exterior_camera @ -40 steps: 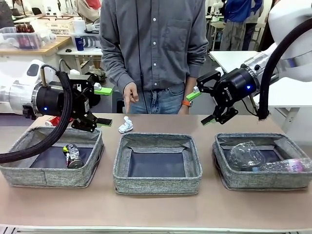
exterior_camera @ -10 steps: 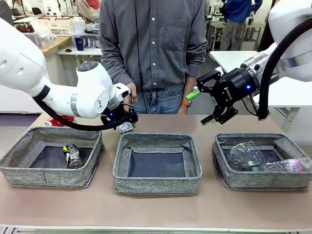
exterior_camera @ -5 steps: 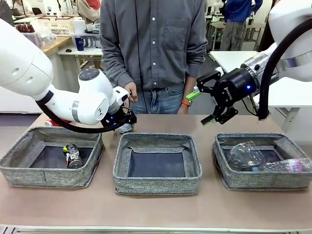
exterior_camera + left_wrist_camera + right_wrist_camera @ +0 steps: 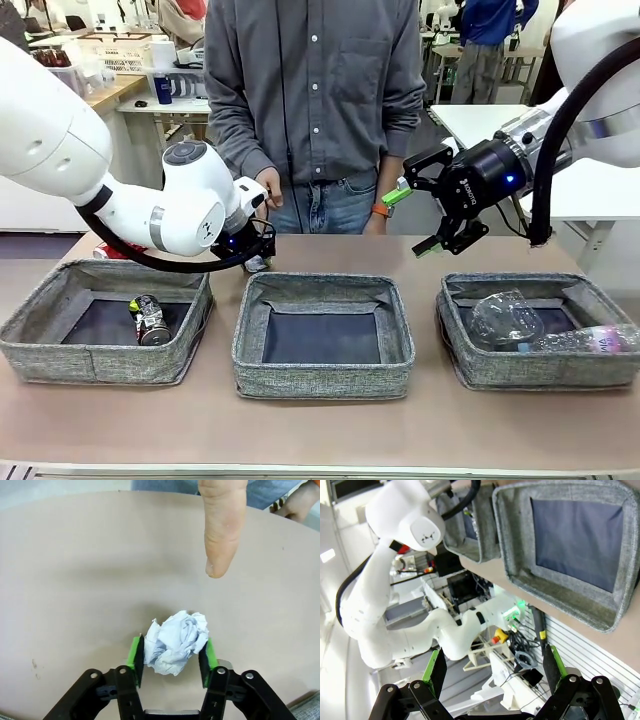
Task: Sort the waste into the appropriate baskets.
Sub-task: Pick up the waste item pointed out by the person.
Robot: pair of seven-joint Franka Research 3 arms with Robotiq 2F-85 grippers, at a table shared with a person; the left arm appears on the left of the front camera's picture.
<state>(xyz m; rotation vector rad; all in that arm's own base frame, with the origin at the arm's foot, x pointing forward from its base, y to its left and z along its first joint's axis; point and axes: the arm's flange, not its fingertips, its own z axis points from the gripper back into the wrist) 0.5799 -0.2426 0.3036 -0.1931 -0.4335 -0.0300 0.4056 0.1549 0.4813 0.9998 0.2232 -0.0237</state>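
The small white paper wad point(image 4: 175, 642) lies on the tan table between the green pads point(image 4: 136, 654) of my left gripper point(image 4: 171, 651), which is shut on it, both pads touching its sides. From the front, my left gripper point(image 4: 255, 250) is low behind the gap between the left basket point(image 4: 100, 362) and the middle basket point(image 4: 320, 382). A dark drink can point(image 4: 150, 320) lies in the left basket. The right basket point(image 4: 540, 377) holds a clear plastic cup point(image 4: 505, 315) and a clear bottle point(image 4: 585, 340). My right gripper point(image 4: 412, 220) hangs open and empty above the table's far right.
A person stands at the far edge, one hand point(image 4: 268, 190) just above my left gripper; a finger point(image 4: 222, 525) of it points down close over the wad. A red can point(image 4: 122, 247) lies behind the left basket. The right gripper point(image 4: 495, 665) looks over the middle basket point(image 4: 520, 565).
My left arm has swung from the table's left side to the wad, and its jaws have come in from wide open onto the wad's sides. The right arm has not moved.
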